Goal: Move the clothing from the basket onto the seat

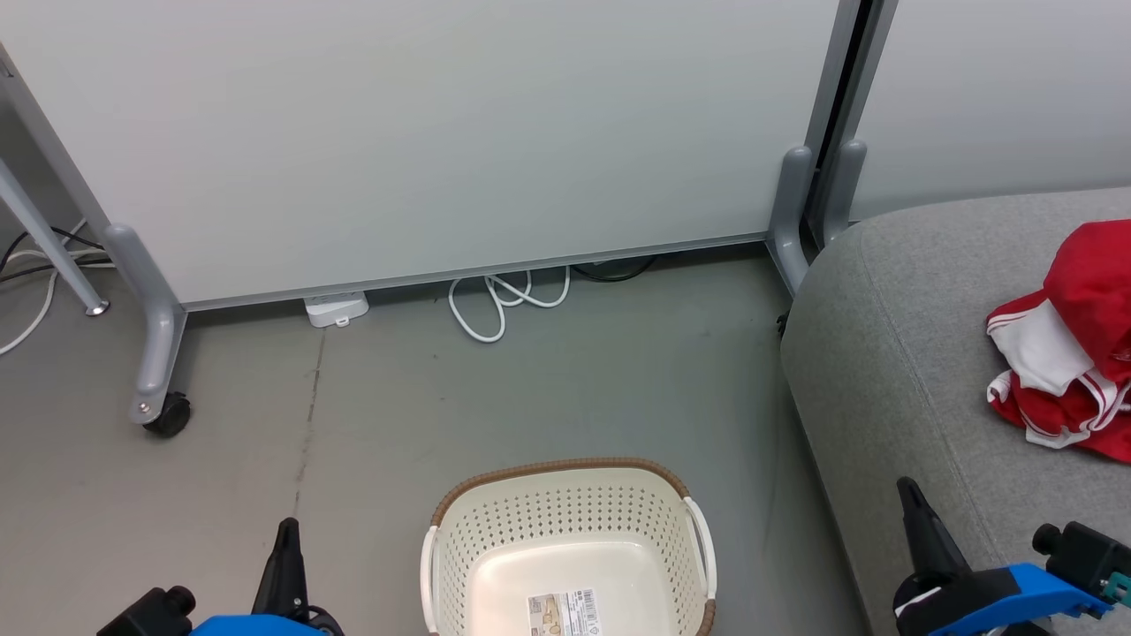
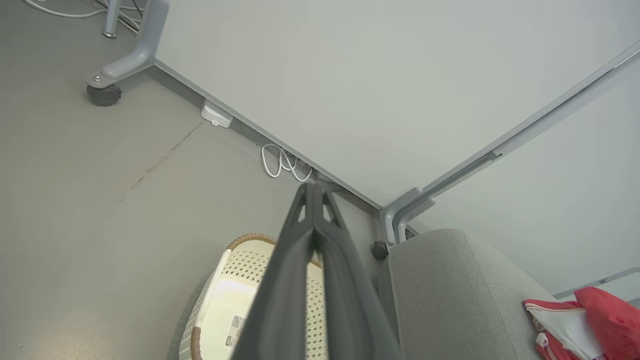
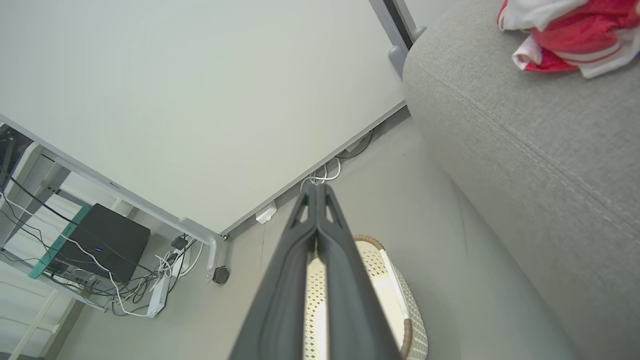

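L gripper (image 1: 287, 532) low left, jaws pressed shut on nothing; the basket (image 1: 558, 464) sits on the floor btwn the arms, and what shows of its inside is bare bar a label (image 1: 563, 612). R gripper (image 1: 910, 496), jaws also shut & empty, hangs by the seat's (image 1: 892, 353) near edge, w/ the red-and-white clothing (image 1: 1074, 353) heaped on that cushion, far right. Transfer step looks done; next move prob. calls for just a check of the basket's hidden near end, no grab.
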`<state>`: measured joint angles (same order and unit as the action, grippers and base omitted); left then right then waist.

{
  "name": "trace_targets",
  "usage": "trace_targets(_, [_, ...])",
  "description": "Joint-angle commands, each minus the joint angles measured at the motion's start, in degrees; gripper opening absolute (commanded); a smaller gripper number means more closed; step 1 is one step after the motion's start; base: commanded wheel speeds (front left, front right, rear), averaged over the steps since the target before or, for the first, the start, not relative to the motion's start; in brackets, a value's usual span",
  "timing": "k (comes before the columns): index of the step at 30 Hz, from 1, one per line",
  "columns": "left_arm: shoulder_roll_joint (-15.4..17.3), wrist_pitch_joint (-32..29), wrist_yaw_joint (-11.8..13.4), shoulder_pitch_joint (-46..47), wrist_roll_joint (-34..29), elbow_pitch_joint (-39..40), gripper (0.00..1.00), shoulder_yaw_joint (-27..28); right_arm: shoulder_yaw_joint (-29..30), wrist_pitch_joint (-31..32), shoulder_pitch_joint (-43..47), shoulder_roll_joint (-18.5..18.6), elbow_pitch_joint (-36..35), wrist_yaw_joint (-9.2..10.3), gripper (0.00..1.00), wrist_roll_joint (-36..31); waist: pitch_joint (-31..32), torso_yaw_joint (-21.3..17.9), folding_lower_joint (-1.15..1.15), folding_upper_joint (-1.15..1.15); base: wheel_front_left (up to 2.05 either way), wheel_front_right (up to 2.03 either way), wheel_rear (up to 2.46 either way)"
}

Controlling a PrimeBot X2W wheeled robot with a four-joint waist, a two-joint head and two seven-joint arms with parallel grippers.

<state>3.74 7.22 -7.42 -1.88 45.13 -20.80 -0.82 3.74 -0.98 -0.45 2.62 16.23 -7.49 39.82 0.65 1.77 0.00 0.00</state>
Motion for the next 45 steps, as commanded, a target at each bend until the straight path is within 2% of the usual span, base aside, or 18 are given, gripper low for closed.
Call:
trace_targets(1, [0.1, -0.5, 0.0, 2.0, 1.9, 1.1, 0.0, 0.6, 0.2, 0.3, -1.7, 0.2, -1.0, 0.0, 0.0, 2.3, 0.0, 0.0, 0.0, 0.0, 0.0, 0.0, 0.0])
trace_targets(24, [-0.2, -4.9, -0.1, 4.2, 16.8, 3.1, 0.0, 2.9, 1.1, 2.7, -3.2, 0.2, -1.5, 0.0, 0.0, 18.9, -0.2, -0.5, 0.0, 0.0, 0.0, 0.0, 0.0])
trace_targets(45, [-0.4, -8.0, -0.1, 5.7, 27.3, 4.4, 0.0, 4.5, 1.7, 4.4, -4.3, 0.3, -1.8, -0.01, 0.0, 30.5, -0.4, -0.8, 0.0, 0.0, 0.0, 0.0, 0.0])
